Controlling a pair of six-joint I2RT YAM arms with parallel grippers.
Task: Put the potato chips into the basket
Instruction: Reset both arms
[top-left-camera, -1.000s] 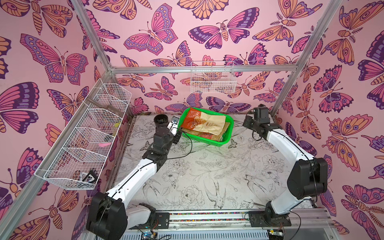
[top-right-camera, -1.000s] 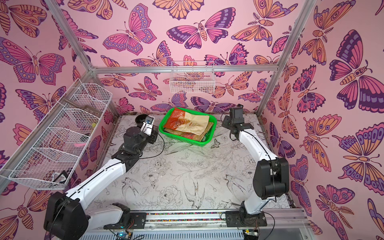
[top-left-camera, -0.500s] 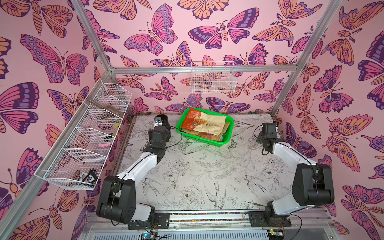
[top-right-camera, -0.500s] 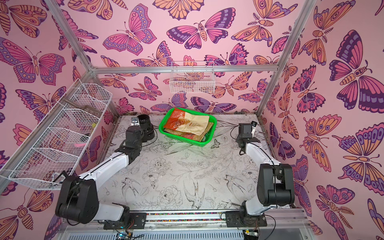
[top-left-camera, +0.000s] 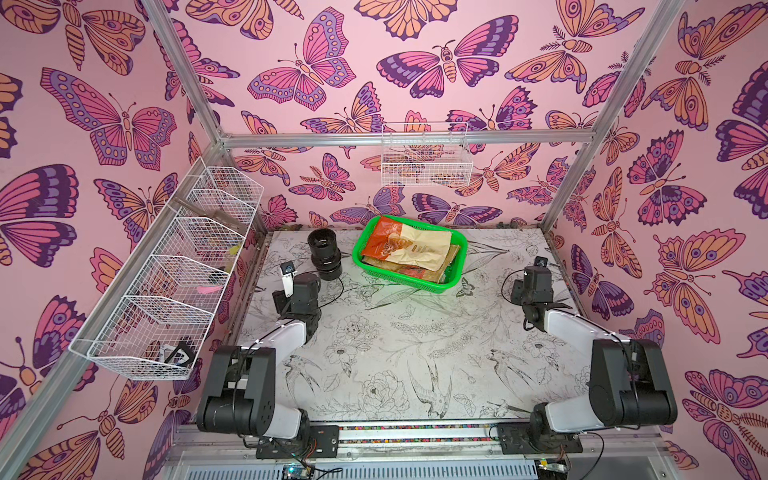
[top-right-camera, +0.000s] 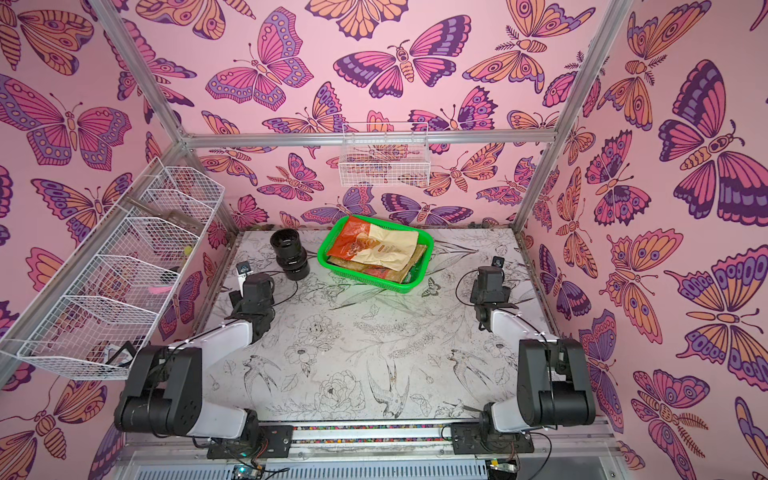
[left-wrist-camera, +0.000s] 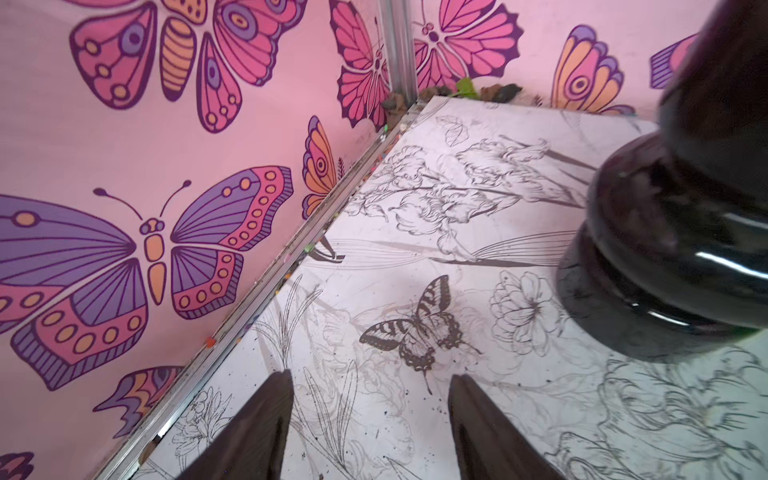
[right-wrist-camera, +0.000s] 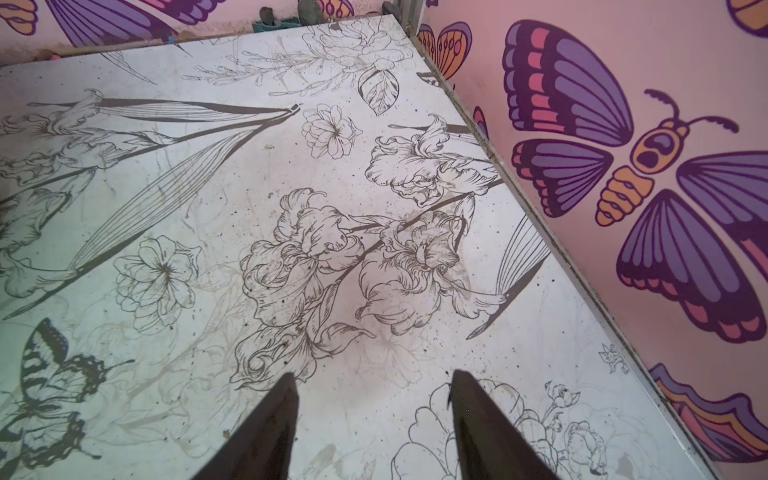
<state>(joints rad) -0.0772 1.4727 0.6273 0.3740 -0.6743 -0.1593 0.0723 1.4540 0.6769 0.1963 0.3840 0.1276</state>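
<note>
1. Both top views: bright green rectangular plastic basket (top-left-camera: 401, 282) at the far middle of the tabletop (top-left-camera: 395, 353), between both arms, long axis crosswise. Crinkly potato chip bags (top-left-camera: 411, 249) stacked inside, none seen outside.
2. Left wrist: left gripper (left-wrist-camera: 370, 380) half open, empty; glossy black ribbed vase (left-wrist-camera: 665, 249) near.
3. Right wrist: right gripper (right-wrist-camera: 374, 376) half open, empty.

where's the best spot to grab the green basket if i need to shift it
Probably the green basket by its right-side short rim, from above, one finger inside. The rim is thin and raised, and the chip bags leave a gap there; elsewhere they crowd the wall.
</note>
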